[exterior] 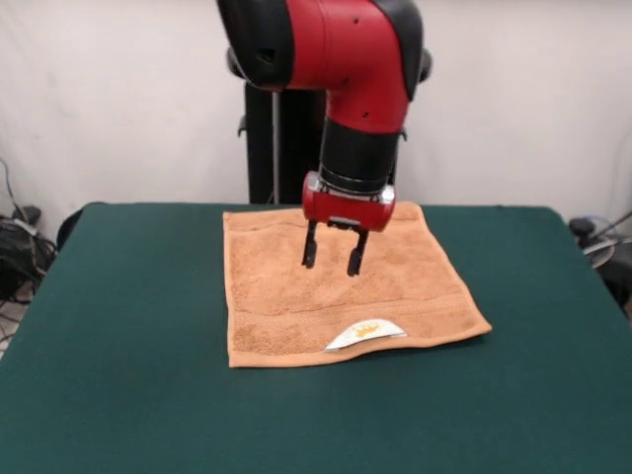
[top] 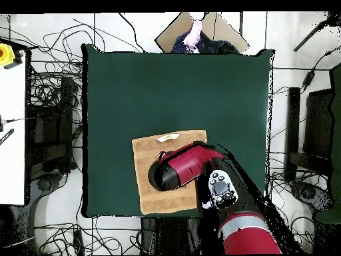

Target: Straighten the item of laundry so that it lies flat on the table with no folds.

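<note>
The item of laundry (exterior: 296,296) is an orange-tan terry towel spread open on the green table (exterior: 118,375), with a woven band and a small white label (exterior: 365,334) near its front edge. In the overhead view the towel (top: 148,170) lies near the table's (top: 133,87) lower edge, partly hidden under the arm. My gripper (exterior: 333,259) hangs just above the towel's middle, open, with nothing between its fingers. In the overhead view the arm covers the gripper.
Pink and dark cloths show in a cardboard box (top: 174,35) at the table's top edge in the overhead view. Cables (top: 46,100) and equipment lie on the floor around the table. Broad green surface surrounds the towel.
</note>
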